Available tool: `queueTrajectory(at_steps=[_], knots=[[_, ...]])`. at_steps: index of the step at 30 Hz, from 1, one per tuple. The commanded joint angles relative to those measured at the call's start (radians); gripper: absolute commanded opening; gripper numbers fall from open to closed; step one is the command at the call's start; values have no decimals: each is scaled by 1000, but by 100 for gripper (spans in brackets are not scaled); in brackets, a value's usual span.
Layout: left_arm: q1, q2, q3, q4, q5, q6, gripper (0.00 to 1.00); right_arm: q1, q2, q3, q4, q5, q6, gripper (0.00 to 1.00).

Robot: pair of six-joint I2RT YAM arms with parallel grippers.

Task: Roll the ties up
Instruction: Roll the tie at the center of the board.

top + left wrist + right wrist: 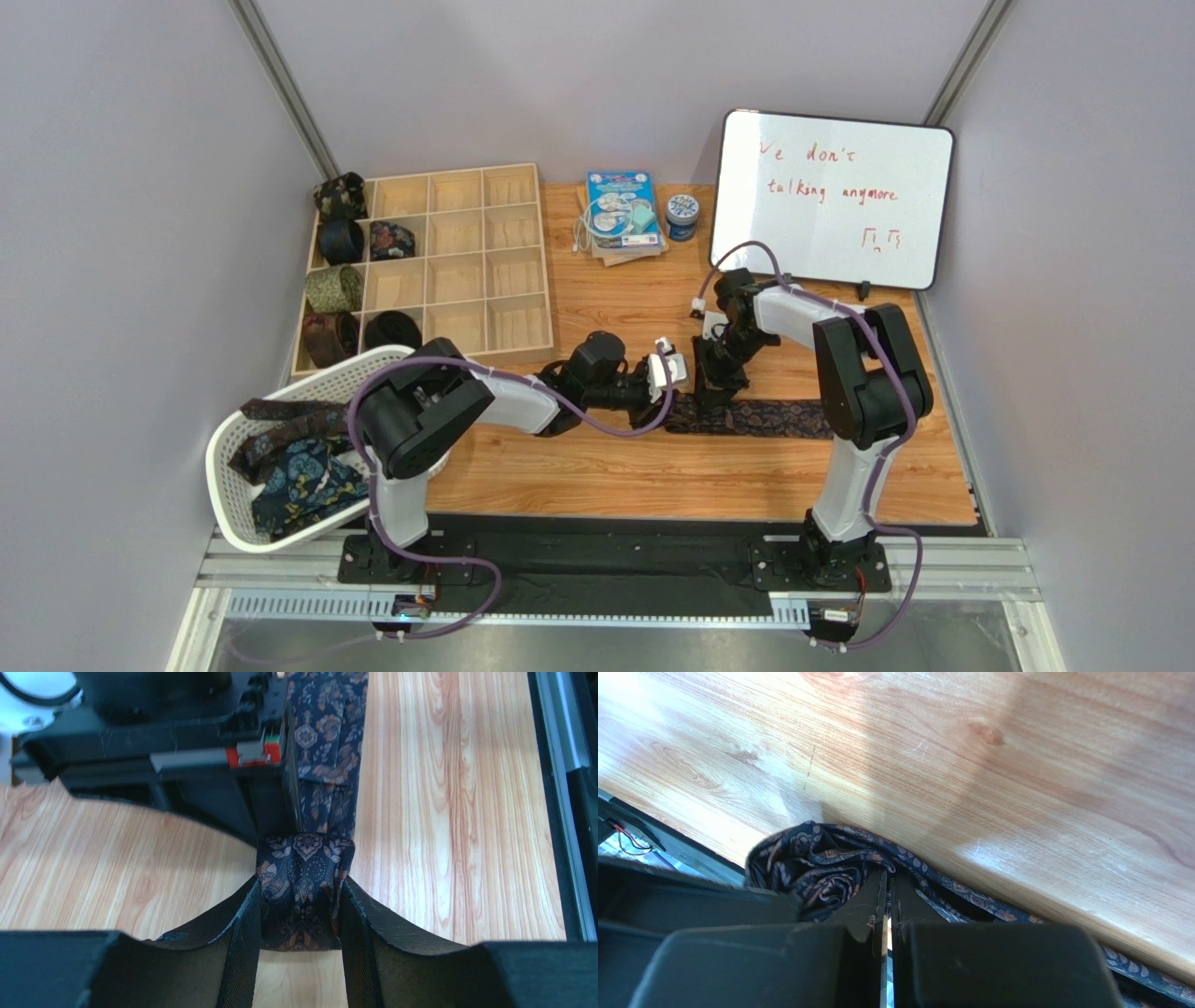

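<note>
tie roll [303, 857] clamped in left end effector [302, 889], right end effector [887, 882] together; perhaps six coils [334, 289] in wooden tray [484, 266]

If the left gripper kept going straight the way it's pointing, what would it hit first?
The rolled end of the tie, which sits between its fingers. Just behind that is probably the right gripper, though depth is unclear.

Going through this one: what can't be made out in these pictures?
Top view: the rolled end of the tie, hidden under the left gripper and right gripper.
Right wrist view: whether the shut fingers pinch fabric; their own tips cover it.
Top view: how many ties lie in the basket; tangled, too small.
</note>
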Motion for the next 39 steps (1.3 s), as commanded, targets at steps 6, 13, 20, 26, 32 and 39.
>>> queueTrajectory(at_steps=[6, 13, 20, 26, 32, 39], knots=[[-48, 94, 84, 29, -4, -36, 46, 16, 51, -35, 116, 111, -28, 0], [-52, 130, 92, -28, -95, 24, 47, 16, 57, -31, 118, 68, -18, 0], [-67, 185, 81, -43, -150, 65, 58, 18, 54, -37, 115, 1, -28, 0], [-74, 213, 86, -101, -181, 118, 46, 13, 39, -16, 84, -16, -54, 0], [-74, 188, 37, -196, -191, 185, 35, -39, -18, 98, -70, -45, -106, 13], [-75, 185, 17, -232, -181, 196, 34, -76, -109, 132, -201, -152, -122, 33]])
